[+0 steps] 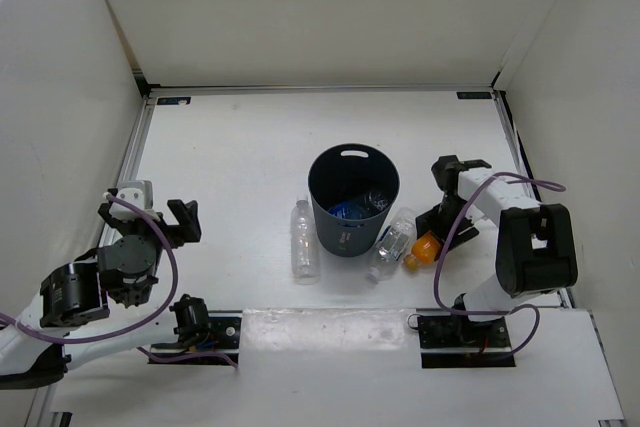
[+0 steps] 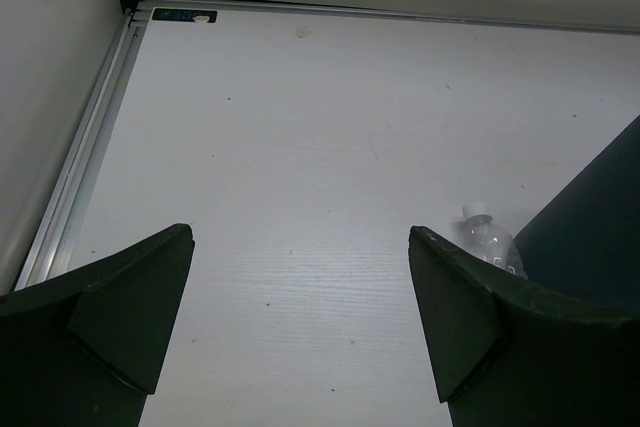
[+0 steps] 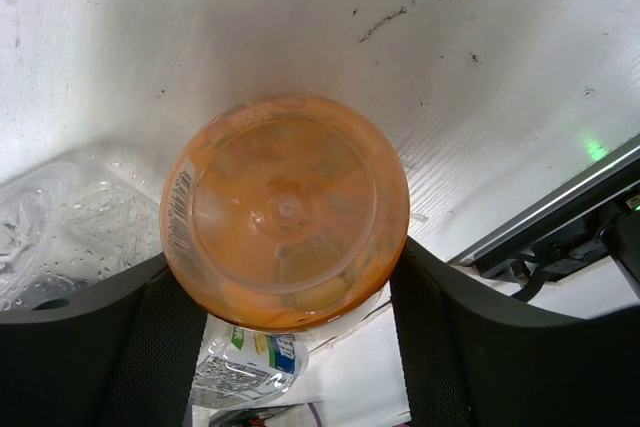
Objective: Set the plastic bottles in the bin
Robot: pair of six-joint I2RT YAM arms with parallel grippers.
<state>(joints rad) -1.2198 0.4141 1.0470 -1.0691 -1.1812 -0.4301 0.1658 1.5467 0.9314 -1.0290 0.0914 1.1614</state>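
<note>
Right wrist and top external show right claw [image 3: 288, 299] clamping orange bottle [image 3: 285, 209].

- Between the right jaws we see only the round base of the orange bottle [image 3: 285, 212]. Its neck and cap are hidden behind that base.
- Left of those jaws, a clear bottle [image 3: 70, 232] is blurred and cut off by the picture's edge.
- Below the orange bottle, between the jaws, a scrap of label [image 3: 245, 367] shows. It is the clear bottle's.
- Behind the right-hand side of the left jaws, the white-capped bottle [image 2: 487, 239] shows only its cap and shoulder. The bin [image 2: 595, 217] beyond it is cut off.
</note>
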